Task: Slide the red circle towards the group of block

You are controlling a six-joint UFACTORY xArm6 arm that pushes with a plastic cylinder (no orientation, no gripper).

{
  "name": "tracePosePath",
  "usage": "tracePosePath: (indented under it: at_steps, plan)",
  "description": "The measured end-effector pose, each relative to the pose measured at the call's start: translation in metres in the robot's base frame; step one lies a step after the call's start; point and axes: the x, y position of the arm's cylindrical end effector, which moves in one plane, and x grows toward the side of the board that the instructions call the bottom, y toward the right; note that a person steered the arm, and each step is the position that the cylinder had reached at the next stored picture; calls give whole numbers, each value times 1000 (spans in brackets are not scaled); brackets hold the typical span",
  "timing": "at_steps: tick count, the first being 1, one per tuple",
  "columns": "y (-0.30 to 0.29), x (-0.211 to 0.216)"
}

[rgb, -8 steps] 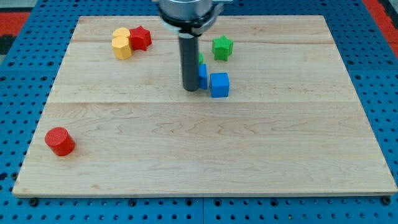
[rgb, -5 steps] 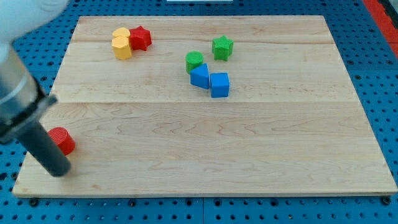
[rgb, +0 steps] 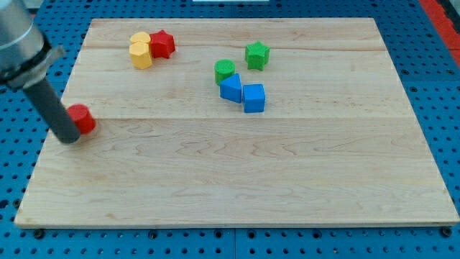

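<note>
The red circle [rgb: 82, 118] lies near the board's left edge, about mid-height. My tip [rgb: 69, 138] touches its left side, and the dark rod rises to the view's upper left. A group of blocks sits right of centre near the top: a green circle [rgb: 225, 70], a green star [rgb: 257, 55], and two blue blocks [rgb: 231, 88] [rgb: 254, 98]. Another group sits at the top left: two yellow blocks [rgb: 141, 50] and a red star [rgb: 162, 44].
The wooden board [rgb: 237, 180] rests on a blue pegboard surface [rgb: 445, 108]. The rod covers part of the board's left edge.
The rod swung from the centre group to the lower left beside the red circle. It then pushed the circle up and slightly right along the left edge.
</note>
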Motion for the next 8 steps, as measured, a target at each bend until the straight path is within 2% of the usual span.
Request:
tracePosePath:
  at_steps: [1, 2, 3, 4, 5, 6, 8]
  plan:
    - [51, -18]
    - [48, -32]
    - [28, 3]
    - [-36, -34]
    - [66, -89]
    - [27, -95]
    - [39, -21]
